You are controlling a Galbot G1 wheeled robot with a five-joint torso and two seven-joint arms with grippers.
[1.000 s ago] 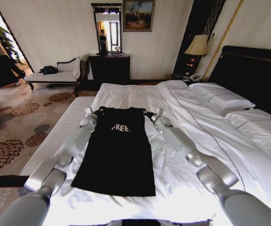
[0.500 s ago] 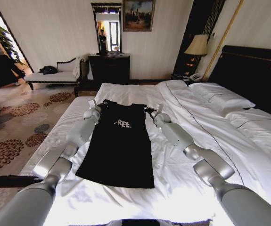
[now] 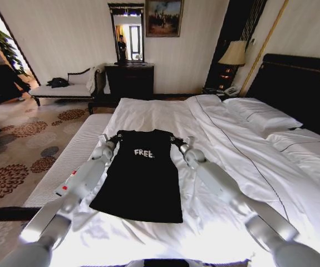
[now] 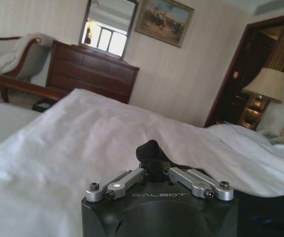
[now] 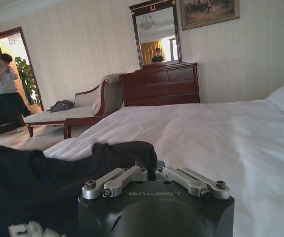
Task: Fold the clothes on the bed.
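Head view: black T-shirt (image 3: 140, 175) lies flat on the white bed (image 3: 215, 167), sleeves folded in so it reads as a long rectangle, collar end far, hem near. White "FREE" lettering (image 3: 143, 153) across the chest, readable from the near side. Shirt sits on the left half of the bed, well apart from the pillows (image 3: 262, 117) at the right by the dark headboard (image 3: 299, 89).

Both arms reach out along the shirt's long edges. Left gripper (image 3: 108, 142) at the far left shoulder corner, right gripper (image 3: 180, 145) at the far right shoulder corner. From here the fingers are too small to judge.

Left wrist view settles that: left gripper (image 4: 152, 170) has its fingers drawn together on a raised fold of black fabric; the pinched cloth stands up above the linkage, white sheet beyond it. Dresser (image 4: 90, 71), mirror (image 4: 107, 27) and lamp (image 4: 264, 84) lie across the room.

Right wrist view: right gripper (image 5: 149, 165) likewise closed, with a hump of black cloth gathered at the fingers and trailing off toward the shirt's body on the left. A bit of the white lettering (image 5: 28, 230) shows at the near edge. Chaise (image 5: 72, 111) with a dark bundle (image 5: 62, 104) on it against the far wall, seen more plainly here than from the head.

Shoulder corners sit right in the fingers of each gripper; rest of the shirt lies between the two arms, resting on the sheet.
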